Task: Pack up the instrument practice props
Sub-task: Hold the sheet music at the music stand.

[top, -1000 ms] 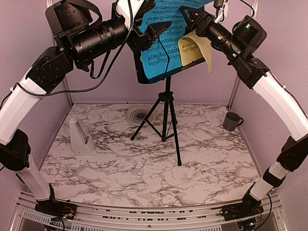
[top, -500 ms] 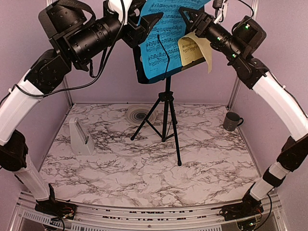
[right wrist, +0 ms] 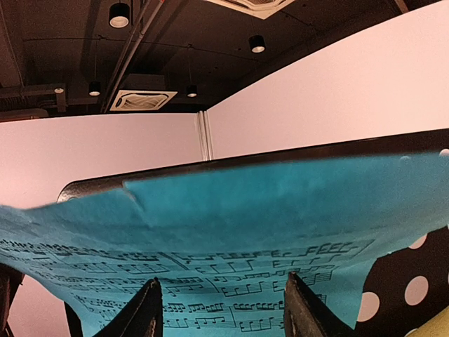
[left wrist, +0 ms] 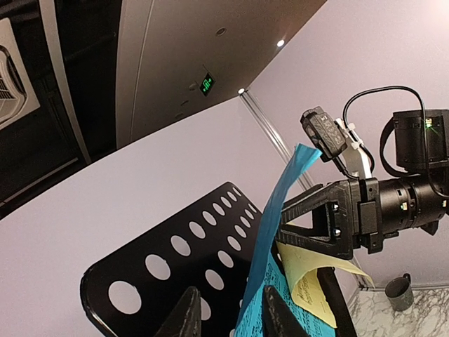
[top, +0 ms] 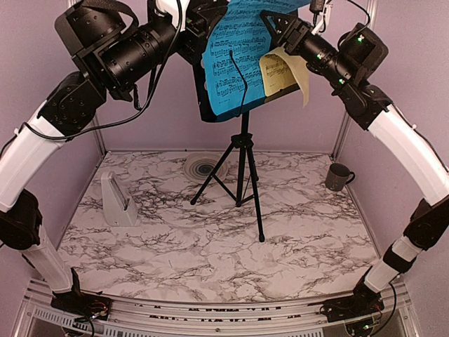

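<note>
Okay, your left gripper (left wrist: 231, 305) sits jaws apart, straddling the top edge of the blue page (left wrist: 280, 196) on the music stand (left wrist: 151, 291); sheet runs lengthwise down from it, so pinch, lift upward.

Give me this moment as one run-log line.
left gripper: around blue page, stand | right gripper: open, facing page | metronome: on table

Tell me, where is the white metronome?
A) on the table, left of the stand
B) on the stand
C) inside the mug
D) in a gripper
A: the metronome stands on the table, left of the stand, with nothing touching it.
</note>
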Controlling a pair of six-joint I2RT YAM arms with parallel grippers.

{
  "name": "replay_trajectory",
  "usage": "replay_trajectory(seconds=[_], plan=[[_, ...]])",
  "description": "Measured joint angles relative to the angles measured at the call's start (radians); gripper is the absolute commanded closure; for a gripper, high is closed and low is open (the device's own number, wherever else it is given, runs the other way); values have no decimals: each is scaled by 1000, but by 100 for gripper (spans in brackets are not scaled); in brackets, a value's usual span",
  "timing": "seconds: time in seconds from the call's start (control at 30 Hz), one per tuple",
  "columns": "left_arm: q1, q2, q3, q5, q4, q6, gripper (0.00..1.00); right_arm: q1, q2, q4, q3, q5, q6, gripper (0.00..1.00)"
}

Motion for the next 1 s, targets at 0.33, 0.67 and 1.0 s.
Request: replay_trajectory(seconds=[0.33, 0.67, 1.0], plan=[[-1, 23, 26, -6, 8, 6, 77, 0, -7, -1, -11, -7, 0, 45], [-2, 77, 71, -32, 5, 27, 69, 0, -16, -2, -13, -16, 3, 45], [-2, 80, 72, -45, -10, 21, 67, 0, -11, -20, 0, -43, 4, 45]])
